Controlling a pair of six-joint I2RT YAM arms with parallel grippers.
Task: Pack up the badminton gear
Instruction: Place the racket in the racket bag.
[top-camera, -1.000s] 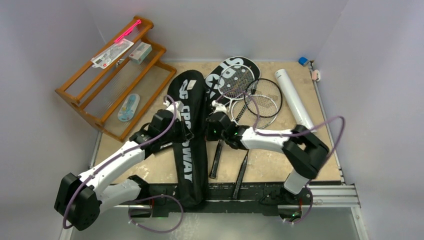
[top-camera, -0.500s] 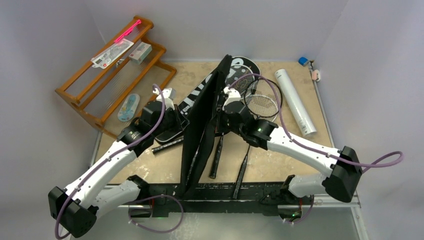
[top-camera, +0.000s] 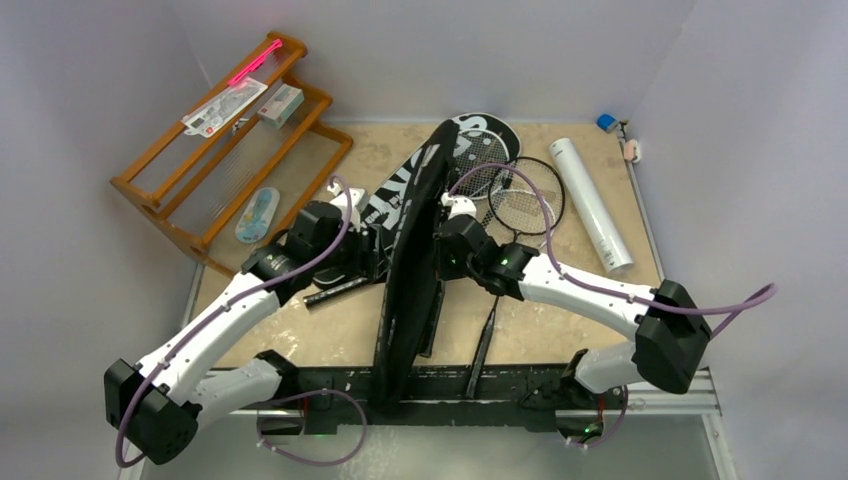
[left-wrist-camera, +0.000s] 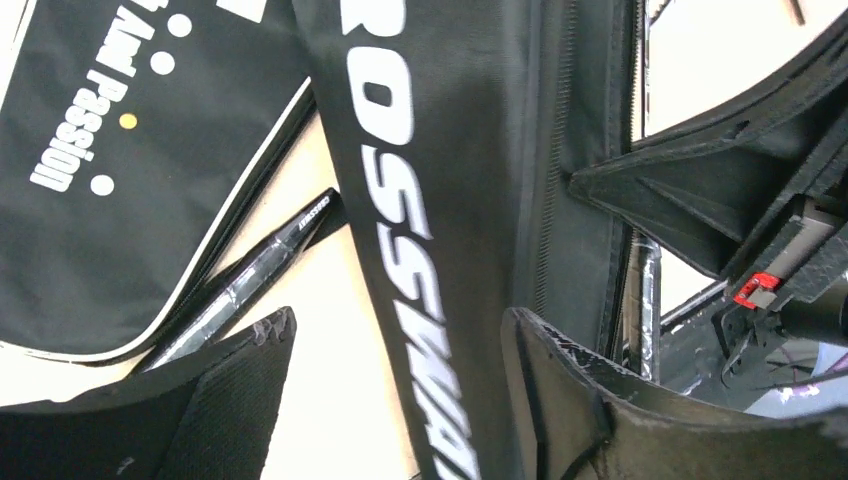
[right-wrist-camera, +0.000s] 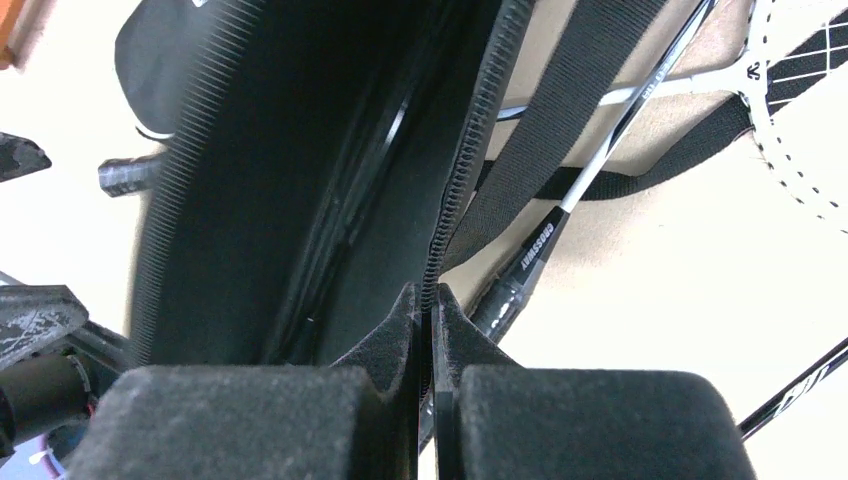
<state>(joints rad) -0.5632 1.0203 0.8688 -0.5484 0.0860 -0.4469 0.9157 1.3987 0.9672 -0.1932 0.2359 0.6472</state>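
Cover lettered CROSSWAY (top-camera: 405, 280) stands on edge on the bench (top-camera: 560, 330). Your R claw (right-wrist-camera: 425, 300) is clenched on its zip edge; L claw (left-wrist-camera: 398, 330) is released, fingers spread either side of it. Rackets (top-camera: 520, 205) lie just right of cover, white tube (top-camera: 590, 205) farther right.

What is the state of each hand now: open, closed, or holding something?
Left hand: open around the CROSSWAY cover, not gripping it.
Right hand: closed, pinching the zipper edge of that cover.

The cover (left-wrist-camera: 470, 150) is matt woven cloth, the rack (top-camera: 160, 216) smooth orange-brown wood.
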